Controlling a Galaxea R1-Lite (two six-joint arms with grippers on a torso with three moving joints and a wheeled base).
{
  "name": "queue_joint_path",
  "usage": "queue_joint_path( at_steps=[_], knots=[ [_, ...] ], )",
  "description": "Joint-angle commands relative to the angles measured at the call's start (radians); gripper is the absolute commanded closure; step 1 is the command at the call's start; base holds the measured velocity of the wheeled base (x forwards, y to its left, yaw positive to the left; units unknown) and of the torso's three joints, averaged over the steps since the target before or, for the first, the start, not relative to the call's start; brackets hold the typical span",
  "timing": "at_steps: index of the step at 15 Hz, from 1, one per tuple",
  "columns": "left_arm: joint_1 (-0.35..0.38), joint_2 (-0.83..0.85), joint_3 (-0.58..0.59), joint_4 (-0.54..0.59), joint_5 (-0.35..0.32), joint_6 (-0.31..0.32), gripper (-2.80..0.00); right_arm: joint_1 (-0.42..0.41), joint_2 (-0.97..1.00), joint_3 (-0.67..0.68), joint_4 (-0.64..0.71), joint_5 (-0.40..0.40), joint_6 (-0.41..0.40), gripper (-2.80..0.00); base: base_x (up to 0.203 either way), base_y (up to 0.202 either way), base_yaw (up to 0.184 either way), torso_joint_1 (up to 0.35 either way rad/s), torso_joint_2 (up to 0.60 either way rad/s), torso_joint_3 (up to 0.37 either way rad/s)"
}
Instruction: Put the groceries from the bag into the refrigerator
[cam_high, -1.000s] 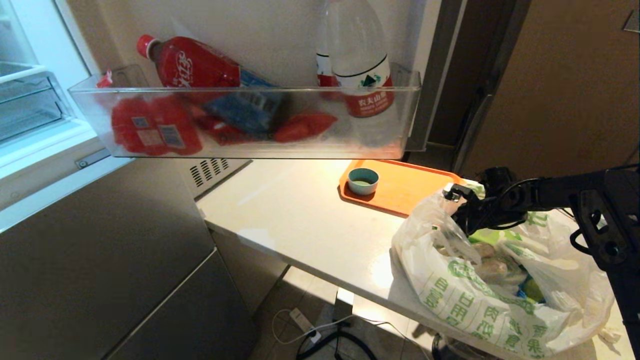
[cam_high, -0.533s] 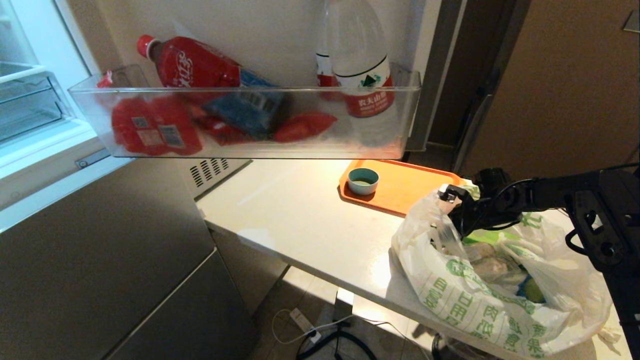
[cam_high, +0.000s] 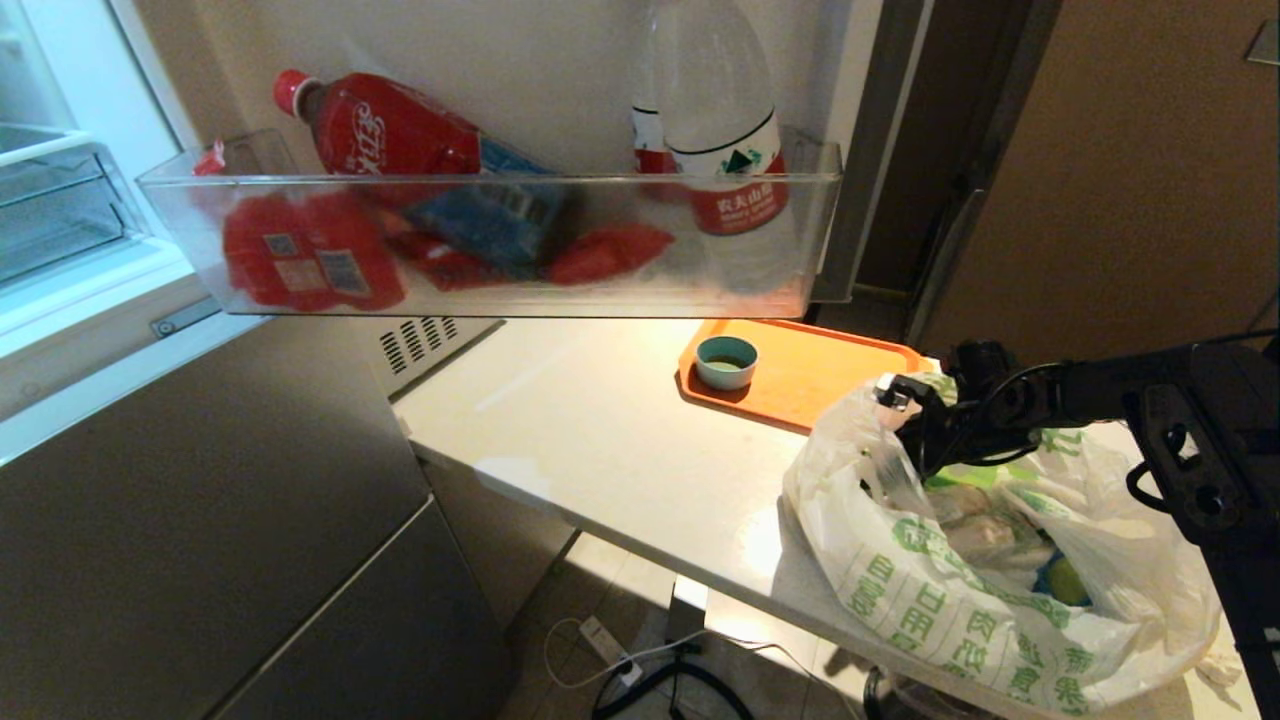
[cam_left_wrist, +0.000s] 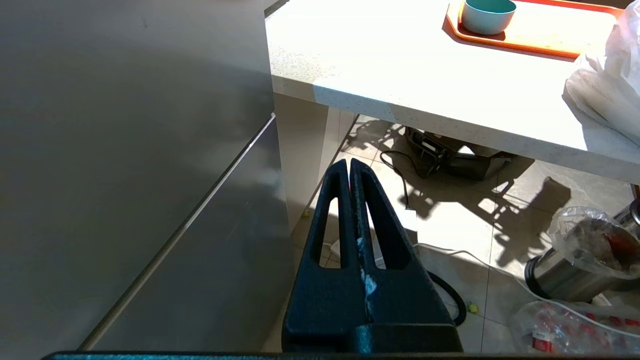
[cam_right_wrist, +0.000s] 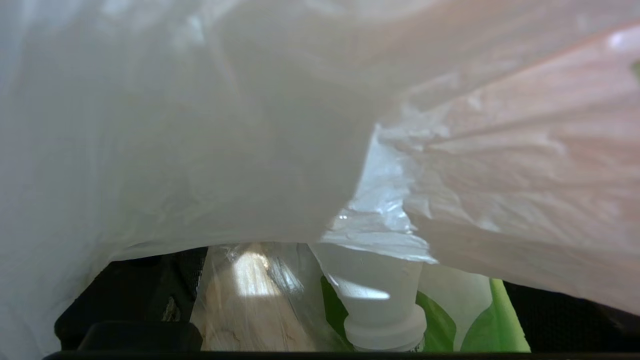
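Where the bag (cam_high: 960, 590) slumps at the counter (cam_high: 600, 430) edge beside the orange tray (cam_high: 800, 370), right hand (cam_high: 915, 425) sits in its mouth, spread wide, gripping nothing; groceries (cam_high: 985, 530) inside; left hand (cam_left_wrist: 350, 172) pinched closed, empty, beside the refrigerator (cam_high: 200, 520).

- The bag (cam_high: 960, 610), at the front right corner of the counter (cam_high: 600, 420), bears large green Chinese characters; they include 自, 用, 肉 and 果, the others unclear.
- The clear water bottle (cam_high: 722, 150), at the right end of the door shelf (cam_high: 480, 290), has a red label reading 农夫山泉.
- The red bottle (cam_high: 390, 130) leaning at that shelf's left shows white characters too small to read.
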Motion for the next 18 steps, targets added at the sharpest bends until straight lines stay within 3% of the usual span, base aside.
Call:
queue_joint_path(
  at_steps=[1, 5, 6, 15, 18],
  knots=[
    [0.0, 0.0, 0.0, 0.0, 0.0, -0.001, 0.0, 0.0, 0.003, 0.0, 0.003, 0.004, -0.006, -2.8, 0.0, 0.0, 0.0, 0.0, 0.0, 0.0],
    [0.0, 0.0, 0.0, 0.0, 0.0, 0.0, 0.0, 0.001, 0.003, 0.0, 0.003, 0.003, -0.006, -2.8, 0.0, 0.0, 0.0, 0.0, 0.0, 0.0],
    [0.0, 0.0, 0.0, 0.0, 0.0, -0.001, 0.0, 0.0, 0.005, 0.0, 0.004, 0.003, -0.007, 0.0, 0.0, 0.0, 0.0, 0.0, 0.0, 0.0],
    [0.0, 0.0, 0.0, 0.0, 0.0, -0.001, 0.0, -0.003, -0.011, 0.016, 0.066, -0.007, -0.011, 0.0, 0.0, 0.0, 0.0, 0.0, 0.0, 0.0],
    [0.0, 0.0, 0.0, 0.0, 0.0, -0.001, 0.0, -0.003, -0.021, 0.03, 0.079, -0.043, -0.015, 0.0, 0.0, 0.0, 0.0, 0.0, 0.0, 0.0]
  ],
)
